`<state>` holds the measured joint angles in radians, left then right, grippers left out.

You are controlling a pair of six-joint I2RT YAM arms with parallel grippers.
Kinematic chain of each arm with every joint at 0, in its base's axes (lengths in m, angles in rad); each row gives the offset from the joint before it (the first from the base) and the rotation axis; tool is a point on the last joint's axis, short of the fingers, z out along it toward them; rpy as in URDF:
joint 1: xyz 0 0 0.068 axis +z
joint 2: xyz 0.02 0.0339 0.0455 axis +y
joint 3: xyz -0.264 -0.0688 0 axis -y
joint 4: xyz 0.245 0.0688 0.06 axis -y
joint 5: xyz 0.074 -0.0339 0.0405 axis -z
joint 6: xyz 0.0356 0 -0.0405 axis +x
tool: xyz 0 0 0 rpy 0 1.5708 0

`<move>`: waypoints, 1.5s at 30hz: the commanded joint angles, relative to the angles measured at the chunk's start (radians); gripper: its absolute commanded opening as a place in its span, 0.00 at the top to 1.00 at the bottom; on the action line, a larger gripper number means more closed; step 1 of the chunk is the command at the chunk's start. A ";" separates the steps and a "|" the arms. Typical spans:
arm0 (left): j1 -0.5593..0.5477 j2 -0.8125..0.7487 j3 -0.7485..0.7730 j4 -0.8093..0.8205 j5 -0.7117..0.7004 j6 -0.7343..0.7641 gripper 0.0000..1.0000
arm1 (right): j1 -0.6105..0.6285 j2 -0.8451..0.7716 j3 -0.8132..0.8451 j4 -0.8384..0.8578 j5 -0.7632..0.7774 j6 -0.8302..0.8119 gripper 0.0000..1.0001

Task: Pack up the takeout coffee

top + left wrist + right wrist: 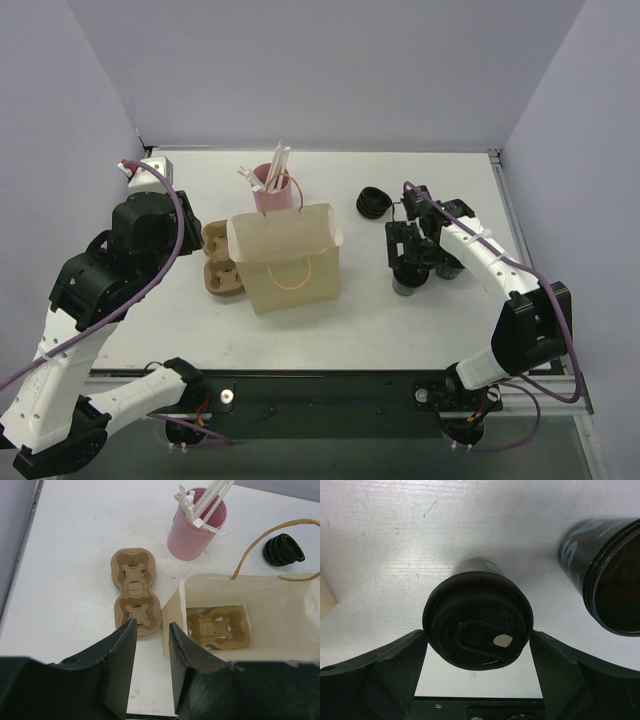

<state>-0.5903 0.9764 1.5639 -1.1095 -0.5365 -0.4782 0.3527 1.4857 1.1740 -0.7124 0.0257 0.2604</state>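
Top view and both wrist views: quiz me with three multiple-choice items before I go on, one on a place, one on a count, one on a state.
1. Where is the pink cup?
A inside the paper bag
B just beyond the bag
C at the near edge, by the arm bases

2. How many cup carriers show?
A one
B two
C four

3. The cup between the right hand's fingers is:
A lidded
B open-topped
C tipped over

Answers:
1. B: it stands upright past the bag's far edge.
2. B: one lies beside the bag, one inside it.
3. A: a black lid covers its top.
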 commanded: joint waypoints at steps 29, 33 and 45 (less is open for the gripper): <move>-0.003 0.099 -0.011 -0.007 0.167 -0.091 0.59 | -0.020 -0.047 0.055 -0.059 -0.018 -0.044 0.53; -0.003 0.131 -0.040 -0.010 0.182 -0.151 0.61 | -0.018 -0.074 0.127 -0.071 -0.018 -0.050 0.56; -0.002 0.268 0.019 -0.144 0.095 -0.238 0.64 | -0.004 -0.140 0.269 -0.122 -0.086 -0.047 0.60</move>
<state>-0.5903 1.2224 1.5181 -1.1816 -0.3767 -0.6941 0.3412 1.3800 1.3994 -0.7784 -0.0528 0.2150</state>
